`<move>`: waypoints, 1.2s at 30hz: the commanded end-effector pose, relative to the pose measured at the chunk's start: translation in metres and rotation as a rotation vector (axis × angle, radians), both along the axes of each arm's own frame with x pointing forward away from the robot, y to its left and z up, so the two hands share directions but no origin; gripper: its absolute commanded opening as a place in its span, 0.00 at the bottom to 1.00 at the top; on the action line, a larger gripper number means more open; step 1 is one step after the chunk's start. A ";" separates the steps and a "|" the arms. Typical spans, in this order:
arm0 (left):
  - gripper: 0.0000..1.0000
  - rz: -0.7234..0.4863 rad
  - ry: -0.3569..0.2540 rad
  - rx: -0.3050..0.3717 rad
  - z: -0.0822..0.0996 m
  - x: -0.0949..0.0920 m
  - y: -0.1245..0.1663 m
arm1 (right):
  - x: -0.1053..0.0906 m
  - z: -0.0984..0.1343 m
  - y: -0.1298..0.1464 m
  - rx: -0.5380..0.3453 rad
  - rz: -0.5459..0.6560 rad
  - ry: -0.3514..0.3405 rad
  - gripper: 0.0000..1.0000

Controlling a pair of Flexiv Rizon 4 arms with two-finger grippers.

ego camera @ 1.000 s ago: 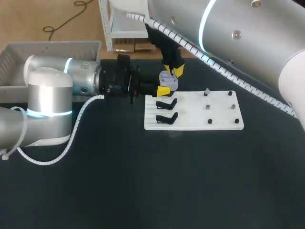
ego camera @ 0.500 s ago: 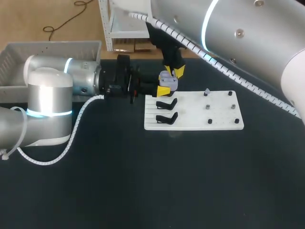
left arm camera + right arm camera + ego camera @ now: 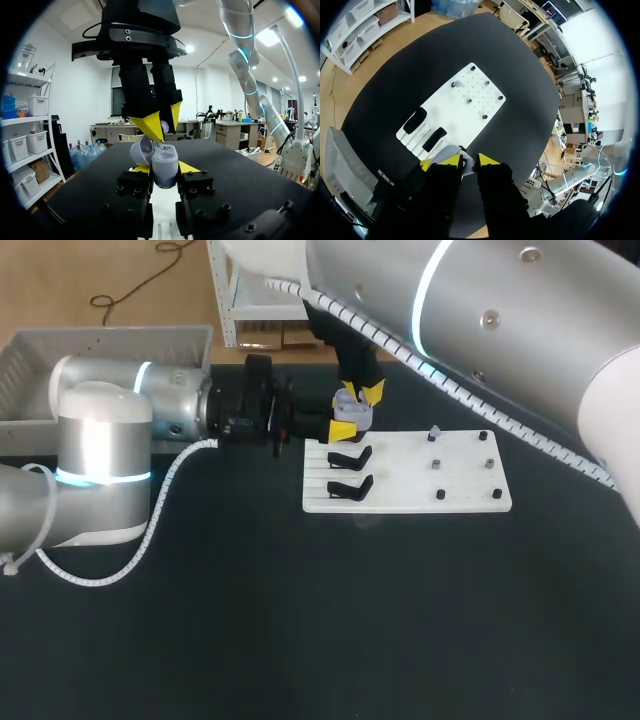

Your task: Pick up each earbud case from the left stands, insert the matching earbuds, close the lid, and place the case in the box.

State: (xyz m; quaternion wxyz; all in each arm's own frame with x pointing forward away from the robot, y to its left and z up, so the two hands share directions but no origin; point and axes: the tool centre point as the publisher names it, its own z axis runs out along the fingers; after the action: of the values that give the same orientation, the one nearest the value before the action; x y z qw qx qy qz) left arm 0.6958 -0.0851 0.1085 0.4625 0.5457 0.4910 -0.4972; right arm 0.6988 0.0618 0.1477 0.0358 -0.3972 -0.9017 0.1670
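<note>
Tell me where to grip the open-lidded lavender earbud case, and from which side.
Grip the lavender earbud case by its lower body, across its sides, level from the robot's left, as the left gripper does. The open lid tilts off to one side, so lid and upward opening stay free for the right gripper above.

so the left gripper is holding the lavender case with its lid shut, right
No, the lid of the lavender case is open, tipped back, as the left wrist view shows. The left gripper is indeed holding it.
</note>
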 end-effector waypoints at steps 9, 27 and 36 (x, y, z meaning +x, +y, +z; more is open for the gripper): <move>0.00 -0.001 -0.003 -0.004 0.000 -0.001 -0.001 | 0.003 -0.003 0.014 -0.164 0.017 0.146 0.00; 0.00 -0.001 -0.003 -0.004 0.000 -0.001 -0.001 | -0.017 0.046 -0.002 -0.020 0.028 0.033 0.91; 0.00 -0.001 -0.003 -0.004 0.000 -0.001 -0.001 | -0.011 0.068 -0.034 0.190 0.163 -0.195 1.00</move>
State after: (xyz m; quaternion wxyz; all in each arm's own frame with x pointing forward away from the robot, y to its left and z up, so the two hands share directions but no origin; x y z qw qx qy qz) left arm 0.6952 -0.0860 0.1093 0.4624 0.5462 0.4896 -0.4982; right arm 0.6999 0.0461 0.2181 0.0216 -0.3473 -0.9253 0.1507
